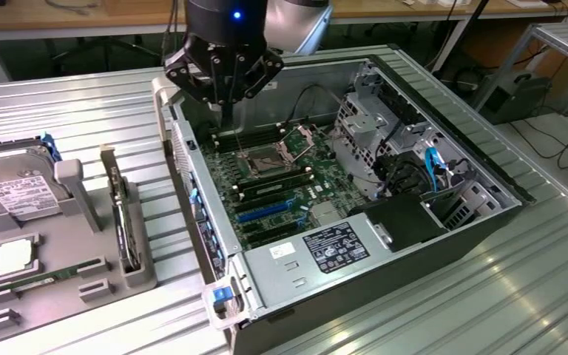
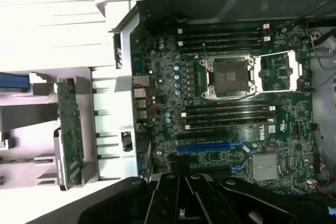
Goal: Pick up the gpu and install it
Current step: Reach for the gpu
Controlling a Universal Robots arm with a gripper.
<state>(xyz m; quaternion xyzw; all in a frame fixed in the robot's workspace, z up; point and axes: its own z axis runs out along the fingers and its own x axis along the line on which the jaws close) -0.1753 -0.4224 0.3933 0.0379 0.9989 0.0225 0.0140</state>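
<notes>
The gpu [image 1: 123,222] is a slim dark card that stands on edge in a slot of the grey holder [image 1: 141,277], at the exterior view's left, with its metal bracket at the far end. In the wrist view the gpu [image 2: 68,129] lies beside the case wall. My gripper [image 1: 224,118] hangs over the far left corner of the open computer case [image 1: 442,244], well apart from the gpu. Its fingers are shut with nothing between them. The black fingers [image 2: 168,198] of the gripper [image 2: 181,205] show over the motherboard [image 2: 283,119], near the blue card slot [image 2: 205,146].
The holder also carries a silver hard drive [image 1: 12,194], a square chip [image 1: 12,257] and a thin green stick [image 1: 38,279]. Inside the case are the processor socket [image 1: 264,159], memory slots, the drive cage [image 1: 373,133] and the power supply [image 1: 328,248]. Ribbed metal table [image 1: 461,310] surrounds the case.
</notes>
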